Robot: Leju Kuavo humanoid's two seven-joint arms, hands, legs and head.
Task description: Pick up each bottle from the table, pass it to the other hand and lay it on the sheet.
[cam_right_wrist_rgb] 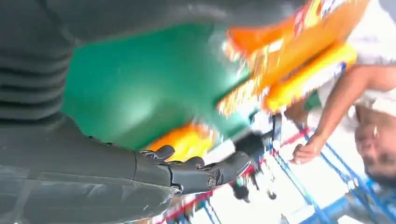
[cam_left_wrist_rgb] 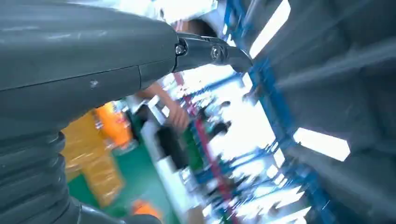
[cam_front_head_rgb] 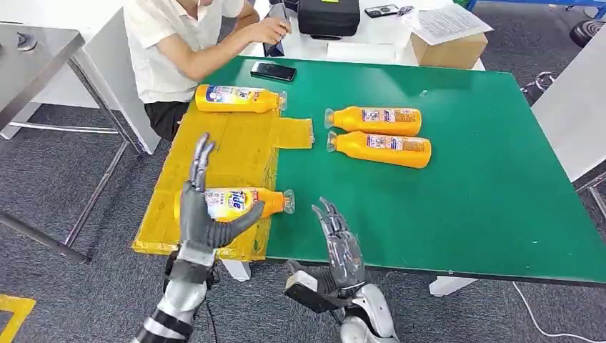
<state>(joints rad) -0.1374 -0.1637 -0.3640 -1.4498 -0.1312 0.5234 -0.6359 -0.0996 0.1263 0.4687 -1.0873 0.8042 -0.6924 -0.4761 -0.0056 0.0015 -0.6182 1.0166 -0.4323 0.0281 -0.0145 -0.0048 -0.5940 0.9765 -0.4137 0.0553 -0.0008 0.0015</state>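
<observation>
Green table (cam_front_head_rgb: 464, 207), yellow sheet (cam_front_head_rgb: 229, 153) bearing two bottles, left hand (cam_front_head_rgb: 202, 214) and right hand (cam_front_head_rgb: 341, 243) fingers spread, empty

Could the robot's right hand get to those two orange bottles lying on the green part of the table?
Probably yes. The right hand is open at the near table edge, and only bare green table lies between it and the two bottles; nothing blocks the way.
</observation>
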